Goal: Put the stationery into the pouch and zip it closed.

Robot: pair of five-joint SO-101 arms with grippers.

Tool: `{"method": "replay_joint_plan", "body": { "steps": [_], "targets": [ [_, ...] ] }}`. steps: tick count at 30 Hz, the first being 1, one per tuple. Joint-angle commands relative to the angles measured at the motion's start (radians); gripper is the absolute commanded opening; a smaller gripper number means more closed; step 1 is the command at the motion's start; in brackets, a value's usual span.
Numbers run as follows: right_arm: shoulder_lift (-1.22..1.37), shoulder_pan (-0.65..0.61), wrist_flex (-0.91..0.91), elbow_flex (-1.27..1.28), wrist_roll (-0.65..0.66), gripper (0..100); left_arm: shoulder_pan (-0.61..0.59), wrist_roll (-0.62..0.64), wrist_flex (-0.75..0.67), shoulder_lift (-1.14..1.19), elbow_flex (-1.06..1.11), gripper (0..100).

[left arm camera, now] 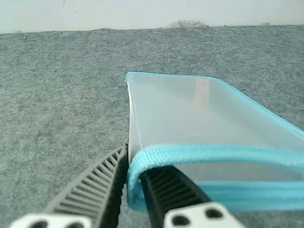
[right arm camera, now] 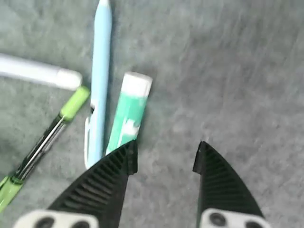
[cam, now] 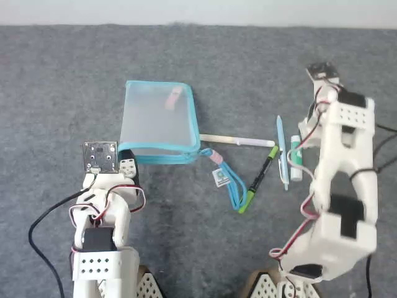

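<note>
You're holding the pouch (cam: pixel 158 124) up with the left pincer (left arm camera: pixel 135 190) at its near corner, and that looks like the whole point of the hold: it is keeping the zip edge steady and slightly lifted so something can be slid in from the side. The left pincer is clamping tight on the blue trim, with one finger (left arm camera: pixel 95 190) lying outside the lip and the other seemingly tucked just under it.

The stationery is lying out on the grey table (cam: pixel 62 74), all of it outside the pouch. The white pen (cam: pixel 239 141) is pointing at the pouch's corner, and the green pen (cam: pixel 260 180) is slanting beside the blue strap (cam: pixel 226 180). The blue pen (cam: pixel 281 149) and the green eraser stick (cam: pixel 296 166) are resting side by side, nearest your other arm.

Your right pincer (right arm camera: pixel 164 156) is hovering over bare table just beside the eraser stick, one fingertip overlapping its end in the wrist view. Its jaws are standing partly open and holding nothing. By my reading, you're lining up the first pick, and nothing is packed yet.
</note>
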Motion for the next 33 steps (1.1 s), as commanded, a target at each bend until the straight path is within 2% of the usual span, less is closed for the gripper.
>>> {"method": "replay_joint_plan", "body": {
  "steps": [1,7,15,20,22,27,33],
  "targets": [
    [-0.174,-0.013,-0.105,0.203,-0.009,19.1,0.009,0.015,-0.032,-0.002,-0.035,1],
    [-0.173,-0.094,-0.216,0.334,-0.060,19.1,0.009,0.009,-0.029,-0.002,-0.035,1],
    [-0.039,-0.088,-0.283,0.331,-0.064,18.4,0.009,-0.009,-0.029,-0.002,-0.035,1],
    [-0.004,-0.030,-0.303,0.331,-0.071,6.5,0.009,-0.009,-0.028,-0.002,-0.033,1],
    [-0.002,-0.010,-0.302,0.333,-0.068,5.4,0.009,-0.009,-0.028,-0.002,-0.033,1],
    [-0.044,0.018,-0.262,0.333,-0.066,1.9,0.009,-0.009,-0.028,-0.002,-0.031,1],
    [-0.318,-0.058,-0.045,0.333,-0.066,0.8,0.015,-0.006,-0.032,-0.002,-0.021,1]
  ]
}}
